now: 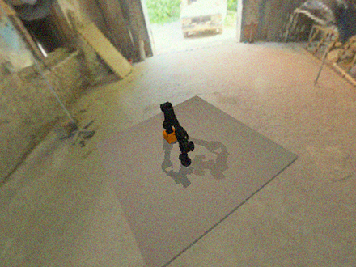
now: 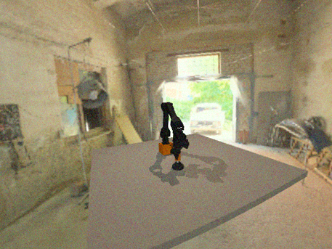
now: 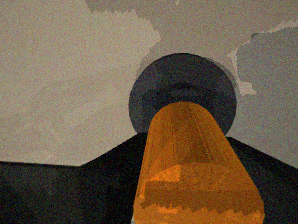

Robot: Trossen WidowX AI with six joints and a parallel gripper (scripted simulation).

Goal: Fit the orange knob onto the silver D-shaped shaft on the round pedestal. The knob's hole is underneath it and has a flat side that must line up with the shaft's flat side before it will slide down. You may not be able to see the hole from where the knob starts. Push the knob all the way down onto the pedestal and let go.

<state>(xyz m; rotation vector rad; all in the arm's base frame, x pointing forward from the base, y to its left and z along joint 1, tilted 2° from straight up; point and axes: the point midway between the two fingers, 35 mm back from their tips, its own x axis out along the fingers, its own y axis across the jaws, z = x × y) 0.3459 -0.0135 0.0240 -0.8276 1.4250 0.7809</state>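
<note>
The orange knob (image 2: pixel 178 157) (image 3: pixel 182 145) is held upright over the dark round pedestal (image 2: pixel 177 166) (image 1: pixel 185 161) (image 3: pixel 145 95). My gripper (image 2: pixel 177 154) (image 3: pixel 183 142) is shut on the knob, with a black finger on each side of it in the wrist view. In the wrist view the knob's far end overlaps the lower middle of the pedestal's disc. The silver shaft, the knob's hole and both flat sides are hidden. I cannot tell how far down the knob sits. In the top view the arm hides the knob.
The black arm (image 1: pixel 180 131) (image 2: pixel 178 130) reaches down from behind the pedestal. An orange block (image 1: pixel 170 136) (image 2: pixel 165 148) is at the arm's base. All stand on the grey square table (image 1: pixel 208 203) (image 2: pixel 149 218), where the arm casts shadows.
</note>
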